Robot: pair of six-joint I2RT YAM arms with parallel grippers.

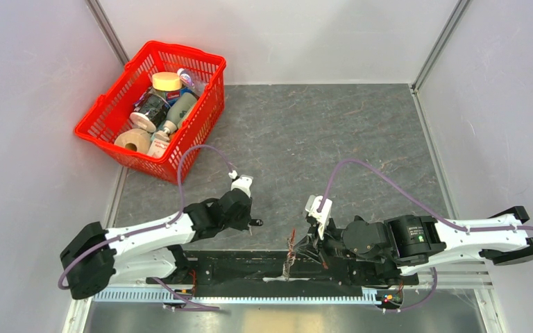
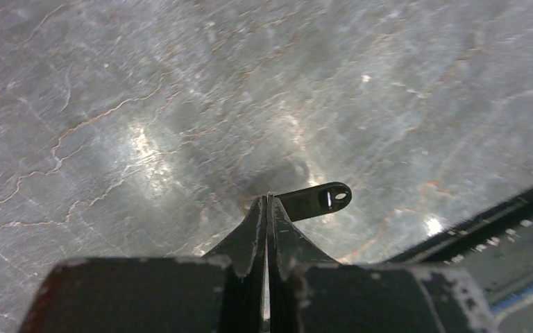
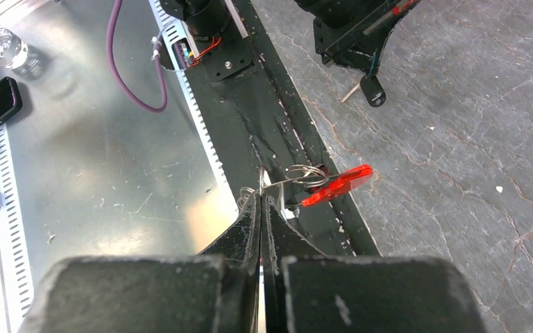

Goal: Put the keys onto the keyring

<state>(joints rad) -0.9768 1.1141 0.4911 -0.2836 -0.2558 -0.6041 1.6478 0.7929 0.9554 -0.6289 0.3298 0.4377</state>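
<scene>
My left gripper point(image 2: 268, 198) is shut on a key; its dark black head point(image 2: 317, 199) with a small hole sticks out to the right of the tips, above the grey table. From above, the left gripper point(image 1: 252, 222) sits left of centre. My right gripper point(image 3: 261, 193) is shut on the thin silver wire loop of the keyring point(image 3: 304, 175), whose bright red tag point(image 3: 337, 184) hangs to the right over the black base rail. From above, the right gripper point(image 1: 300, 250) holds the keyring point(image 1: 291, 251) at the near edge. The left gripper's key point(image 3: 370, 90) shows in the right wrist view.
A red basket point(image 1: 109, 111) full of household items stands at the back left. The black base rail point(image 1: 250, 267) and a slotted metal strip point(image 1: 236, 297) run along the near edge. Grey walls enclose the table on three sides.
</scene>
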